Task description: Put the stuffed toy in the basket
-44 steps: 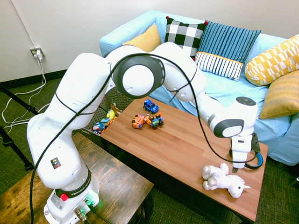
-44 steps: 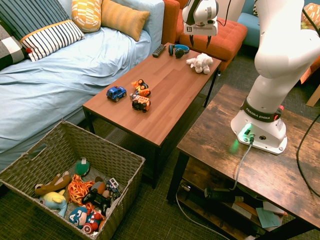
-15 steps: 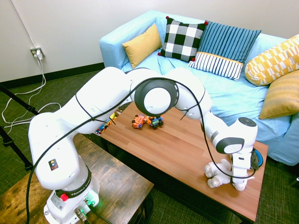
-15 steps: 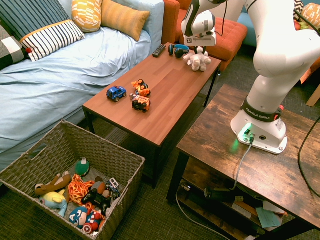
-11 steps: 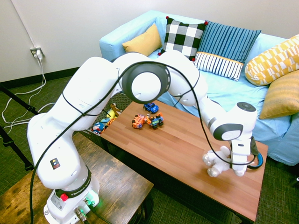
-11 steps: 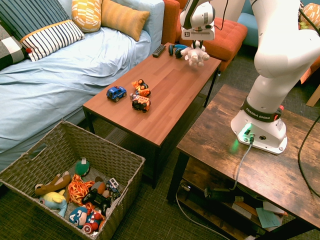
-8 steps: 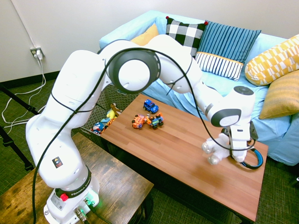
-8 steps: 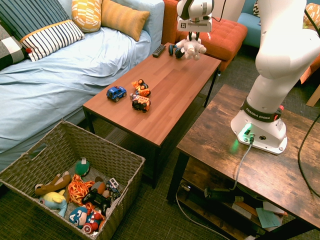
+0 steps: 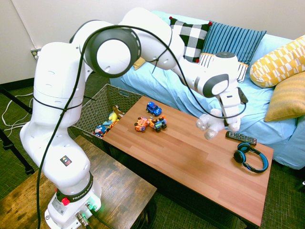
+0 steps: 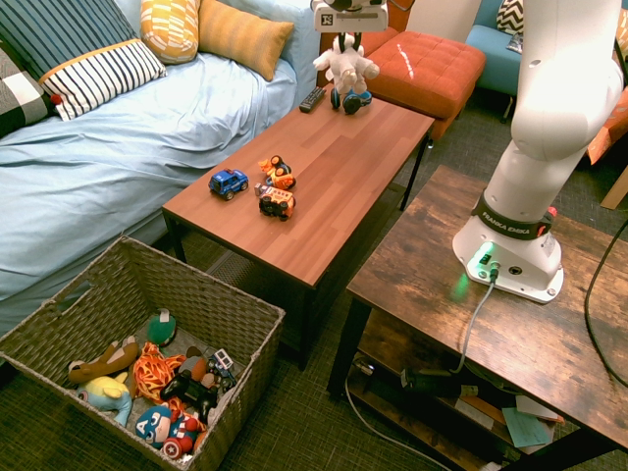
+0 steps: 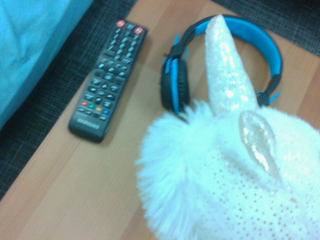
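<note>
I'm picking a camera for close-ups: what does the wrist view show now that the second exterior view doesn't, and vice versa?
Only wrist: the remote's coloured buttons.

Only second exterior: the basket, the blue toy car and the tool, shut on the stuffed toy.

Both: the toy, the remote, the headphones, the tabletop.

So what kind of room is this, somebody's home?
Probably a living room or playroom, real or staged: there's a pillow-strewn blue sofa, a low wooden table with toy cars on it, and a basket of toys.
</note>
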Motion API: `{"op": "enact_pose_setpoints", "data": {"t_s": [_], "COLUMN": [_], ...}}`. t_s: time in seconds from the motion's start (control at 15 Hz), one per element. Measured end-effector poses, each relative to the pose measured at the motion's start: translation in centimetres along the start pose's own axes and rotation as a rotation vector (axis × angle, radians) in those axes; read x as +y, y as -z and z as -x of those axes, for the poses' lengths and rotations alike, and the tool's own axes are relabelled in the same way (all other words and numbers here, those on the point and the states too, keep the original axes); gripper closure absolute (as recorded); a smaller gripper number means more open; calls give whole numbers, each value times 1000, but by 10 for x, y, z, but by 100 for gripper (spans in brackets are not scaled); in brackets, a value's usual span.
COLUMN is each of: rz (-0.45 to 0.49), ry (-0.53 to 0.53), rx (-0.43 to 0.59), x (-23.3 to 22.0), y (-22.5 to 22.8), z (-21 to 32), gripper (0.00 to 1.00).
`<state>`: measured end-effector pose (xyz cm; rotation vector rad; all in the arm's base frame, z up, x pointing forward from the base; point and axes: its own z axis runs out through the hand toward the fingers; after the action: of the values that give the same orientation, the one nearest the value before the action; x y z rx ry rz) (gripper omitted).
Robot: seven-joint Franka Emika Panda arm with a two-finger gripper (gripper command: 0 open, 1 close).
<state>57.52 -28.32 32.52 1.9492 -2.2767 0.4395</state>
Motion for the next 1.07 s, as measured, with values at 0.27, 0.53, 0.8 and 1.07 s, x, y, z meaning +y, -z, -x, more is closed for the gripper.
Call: {"op": "enact_pose_setpoints", "data": {"t_s": [0.27, 0.53, 0.8, 1.07], "rz": [-64, -109, -176, -235], "ry": [127, 207, 303, 426], "rx": [-8, -18, -67, -125], "x": [23, 43, 34, 41], "y": [48, 72, 100, 137], "z": [55, 84, 170, 279], "gripper": [100, 100, 100, 100]}}
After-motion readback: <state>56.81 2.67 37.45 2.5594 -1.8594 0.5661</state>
